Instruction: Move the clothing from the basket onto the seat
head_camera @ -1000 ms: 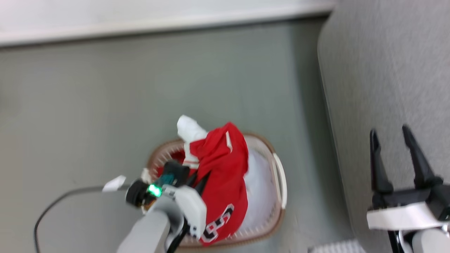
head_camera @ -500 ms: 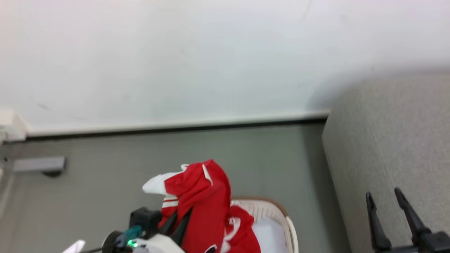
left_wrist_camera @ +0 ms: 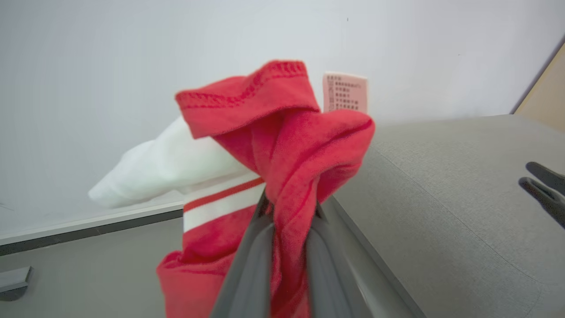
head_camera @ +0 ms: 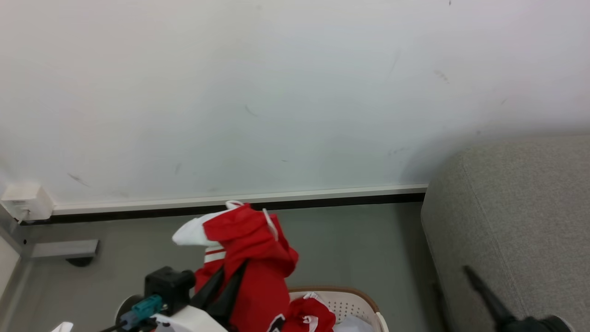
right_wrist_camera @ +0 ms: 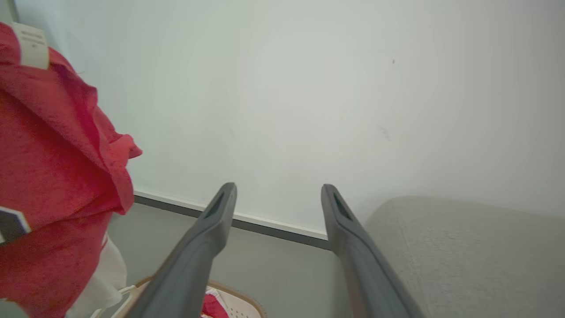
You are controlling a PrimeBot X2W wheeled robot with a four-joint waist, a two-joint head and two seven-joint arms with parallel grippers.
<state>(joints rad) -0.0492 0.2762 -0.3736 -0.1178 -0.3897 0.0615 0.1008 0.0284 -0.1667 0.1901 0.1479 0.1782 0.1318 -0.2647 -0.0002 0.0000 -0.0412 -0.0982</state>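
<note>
The clothing (left_wrist_camera: 287, 145) hangs pinched between the left gripper (left_wrist_camera: 289, 206) and its fingers.

Scuffed white wall (head_camera: 276, 92), pale baseboard (head_camera: 322, 192) over dark strip, grey-green floor (head_camera: 364, 244), small white wall box (head_camera: 25, 203)

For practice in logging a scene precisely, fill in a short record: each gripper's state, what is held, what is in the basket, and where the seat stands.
left gripper: shut on red garment, which hangs down from the fingers
right gripper: open, holding nothing
basket: more red clothing inside
seat: right of the basket; held garment not yet on it
</note>
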